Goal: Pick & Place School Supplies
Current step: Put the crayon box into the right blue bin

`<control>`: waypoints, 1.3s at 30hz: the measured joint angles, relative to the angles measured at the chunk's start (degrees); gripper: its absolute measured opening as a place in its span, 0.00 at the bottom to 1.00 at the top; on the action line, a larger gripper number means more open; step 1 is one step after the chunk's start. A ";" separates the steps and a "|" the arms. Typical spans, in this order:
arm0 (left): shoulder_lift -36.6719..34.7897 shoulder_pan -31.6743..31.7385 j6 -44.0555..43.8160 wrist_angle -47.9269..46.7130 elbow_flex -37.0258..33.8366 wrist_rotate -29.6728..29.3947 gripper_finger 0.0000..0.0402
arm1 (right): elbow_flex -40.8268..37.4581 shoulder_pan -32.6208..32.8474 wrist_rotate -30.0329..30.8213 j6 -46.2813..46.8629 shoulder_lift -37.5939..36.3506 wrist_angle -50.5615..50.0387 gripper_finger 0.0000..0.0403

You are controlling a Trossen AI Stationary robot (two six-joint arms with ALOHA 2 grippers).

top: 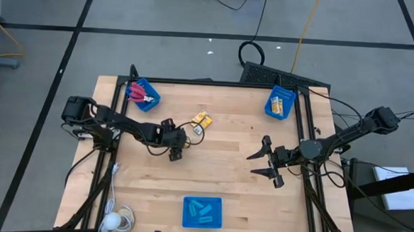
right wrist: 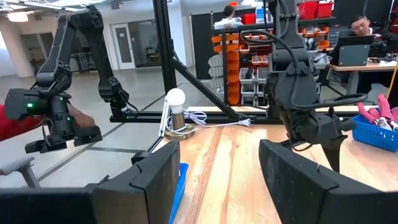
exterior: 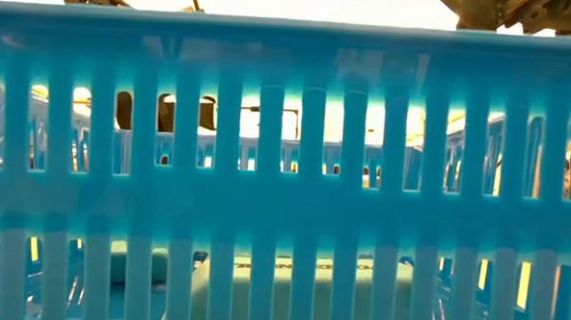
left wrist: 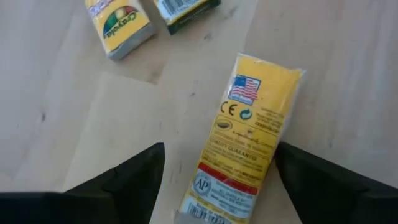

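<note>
- Crayon pack (left wrist: 245, 146): yellow, red band, printed label; you see it flat on the table (top: 225, 167).
- Left gripper (left wrist: 217, 186): fingers apart, straddling it.
- Right gripper (top: 267, 164): fingers apart, empty.

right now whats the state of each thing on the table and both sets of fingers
left gripper: fingers open, straddling a yellow pack
yellow pack: flat on the wood, not gripped
two more packs: loose on the table, beside the left gripper
right gripper: fingers open, empty
pink-handled tool: in the back left bin
back right bin: holds yellow packs
front bin: holds light-blue pieces
</note>
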 joint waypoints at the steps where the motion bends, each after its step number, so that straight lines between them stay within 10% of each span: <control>1: 0.00 0.20 -0.13 -0.08 0.00 0.13 0.77 | 0.00 0.00 0.00 0.00 0.00 -0.02 0.52; 20: -0.16 0.82 -13.48 -7.35 0.11 11.11 0.56 | 0.00 0.00 -0.04 0.50 0.00 -0.50 0.52; 39: 0.02 -0.88 -14.75 -3.30 -0.09 10.03 0.50 | 0.00 0.00 -0.04 1.31 0.00 -0.48 0.52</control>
